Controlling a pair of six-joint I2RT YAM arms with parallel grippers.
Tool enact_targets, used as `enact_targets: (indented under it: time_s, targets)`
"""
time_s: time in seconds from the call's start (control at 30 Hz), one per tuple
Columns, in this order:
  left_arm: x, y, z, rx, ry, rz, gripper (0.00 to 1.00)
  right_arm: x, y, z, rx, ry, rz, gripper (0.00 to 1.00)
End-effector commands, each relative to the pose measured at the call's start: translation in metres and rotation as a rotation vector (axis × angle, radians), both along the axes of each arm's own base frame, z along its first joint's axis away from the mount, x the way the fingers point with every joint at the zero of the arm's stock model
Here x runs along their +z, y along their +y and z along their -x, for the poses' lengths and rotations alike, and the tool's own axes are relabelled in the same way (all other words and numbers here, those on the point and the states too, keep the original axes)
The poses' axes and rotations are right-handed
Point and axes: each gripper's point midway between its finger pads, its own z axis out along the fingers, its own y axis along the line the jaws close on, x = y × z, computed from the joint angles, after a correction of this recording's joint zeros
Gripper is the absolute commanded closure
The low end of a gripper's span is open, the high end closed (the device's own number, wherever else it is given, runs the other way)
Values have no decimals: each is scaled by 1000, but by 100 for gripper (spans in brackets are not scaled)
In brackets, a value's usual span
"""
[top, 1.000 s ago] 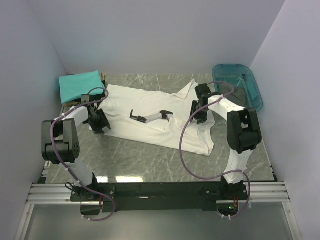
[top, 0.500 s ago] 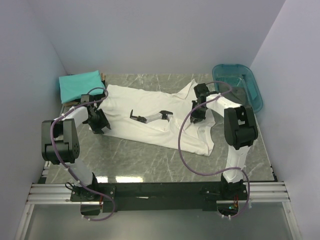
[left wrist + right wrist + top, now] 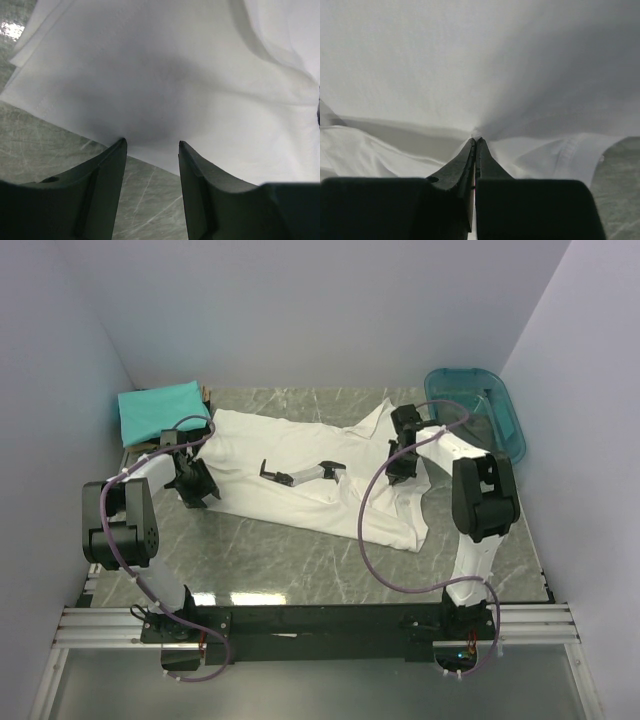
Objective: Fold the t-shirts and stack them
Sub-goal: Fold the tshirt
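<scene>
Little had changed over the last second: the left pincer (image 3: 151, 143) had drifted slightly leftward. Its jaws stood apart, gripping nothing, tips at the near-left edge of the white cloth t-shirt with a robot-arm print (image 3: 250, 445). The right pincer (image 3: 475, 142) was clamped tight on a pinch of that shirt's right side. The shirt lay spread on the grey-green marbled desk (image 3: 270, 550), between a folded teal t-shirt (image 3: 158, 410) far left and a translucent teal plastic tub (image 3: 505, 425) far right.
</scene>
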Motion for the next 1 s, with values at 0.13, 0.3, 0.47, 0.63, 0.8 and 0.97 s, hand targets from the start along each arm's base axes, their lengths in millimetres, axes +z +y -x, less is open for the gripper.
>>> enact_targets:
  time_s: [0.13,0.3,0.47,0.63,0.8,0.97]
  targets:
    - [-8,12,10,0,19,-42,47,61,-27,-16,-39,-109,101,100]
    - [-10,10,12,-2,20,-30,47,67,-30,-18,-37,-114,121,100]
    - [-12,10,13,-4,23,-29,47,65,-32,-22,-43,-106,136,100]
    - [-14,11,16,-7,29,-35,48,64,-35,-25,-48,-101,158,100]
    - [-15,11,16,-8,27,-34,47,71,-32,-33,-45,-119,155,100]
    - [-15,11,16,-9,24,-30,47,65,-31,-37,-40,-100,156,100]
